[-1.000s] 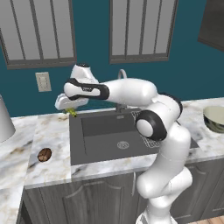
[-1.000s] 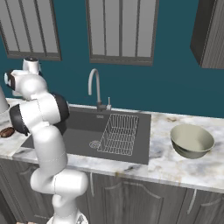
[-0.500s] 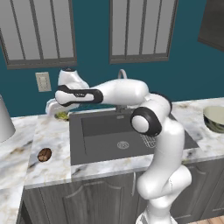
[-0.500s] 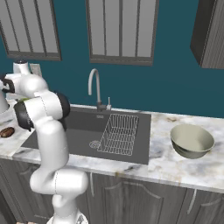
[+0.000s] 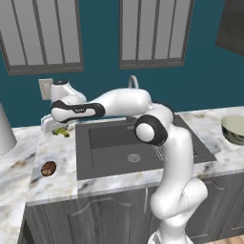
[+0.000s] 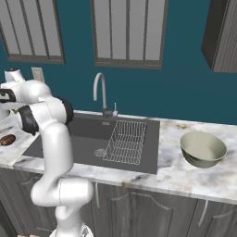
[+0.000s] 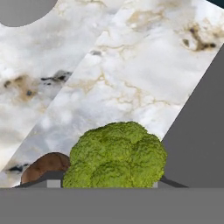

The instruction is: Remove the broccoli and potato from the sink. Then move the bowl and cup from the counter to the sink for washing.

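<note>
My gripper (image 5: 56, 129) is shut on the yellow-green broccoli (image 5: 61, 132) and holds it low over the white marble counter (image 5: 35, 183), just left of the sink (image 5: 109, 151). In the hand view the broccoli (image 7: 118, 155) sits between my fingertips, with the sink's dark edge (image 7: 199, 131) to its right. The reddish-brown potato (image 5: 48, 167) lies on the counter nearer the front edge, and shows again as the potato (image 7: 45, 166) and the potato (image 6: 7, 140). The cream bowl (image 6: 202, 149) stands on the counter right of the sink. The yellow cup is out of view.
A wire rack (image 6: 126, 141) rests in the right half of the sink (image 6: 88, 139), behind it the chrome faucet (image 6: 99, 92). A pale grey rounded object (image 5: 5, 131) stands on the far left counter, seen in the hand view as a grey disc (image 7: 24, 8).
The arm has swung left and down, carrying the broccoli from above the sink's back left corner to low over the counter beside the sink.
</note>
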Robot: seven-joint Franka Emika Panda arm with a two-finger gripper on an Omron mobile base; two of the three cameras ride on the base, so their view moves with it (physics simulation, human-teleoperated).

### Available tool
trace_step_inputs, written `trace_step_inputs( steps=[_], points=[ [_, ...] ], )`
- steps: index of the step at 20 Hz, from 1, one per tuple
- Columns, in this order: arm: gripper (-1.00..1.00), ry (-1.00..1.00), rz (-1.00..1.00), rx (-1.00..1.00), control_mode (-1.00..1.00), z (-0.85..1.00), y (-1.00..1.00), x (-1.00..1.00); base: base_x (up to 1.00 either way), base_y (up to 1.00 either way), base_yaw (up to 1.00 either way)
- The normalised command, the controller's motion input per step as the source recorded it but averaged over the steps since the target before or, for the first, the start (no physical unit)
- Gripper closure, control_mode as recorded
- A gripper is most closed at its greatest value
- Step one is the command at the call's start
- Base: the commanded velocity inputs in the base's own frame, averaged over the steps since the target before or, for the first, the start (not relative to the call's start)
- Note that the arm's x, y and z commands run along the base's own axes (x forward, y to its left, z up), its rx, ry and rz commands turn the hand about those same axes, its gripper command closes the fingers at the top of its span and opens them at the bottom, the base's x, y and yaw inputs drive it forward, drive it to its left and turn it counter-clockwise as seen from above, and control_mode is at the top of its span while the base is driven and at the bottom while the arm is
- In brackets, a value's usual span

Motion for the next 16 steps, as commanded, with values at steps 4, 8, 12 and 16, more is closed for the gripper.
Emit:
trace_step_inputs(
  steps=[4,8,12,16],
  points=[
    [1.00,0.04,0.00,-0.03,-1.00,-0.18,0.21,0.04,0.00,0.00,0.00],
    [1.00,0.05,0.00,-0.03,-1.00,-0.19,0.17,0.03,0.00,0.00,0.00],
    [1.00,0.06,0.00,-0.03,-1.00,-0.21,0.12,0.03,0.00,0.00,0.00],
    [1.00,0.02,0.00,-0.03,-1.00,-0.20,0.10,0.01,0.00,0.00,0.00]
  ],
)
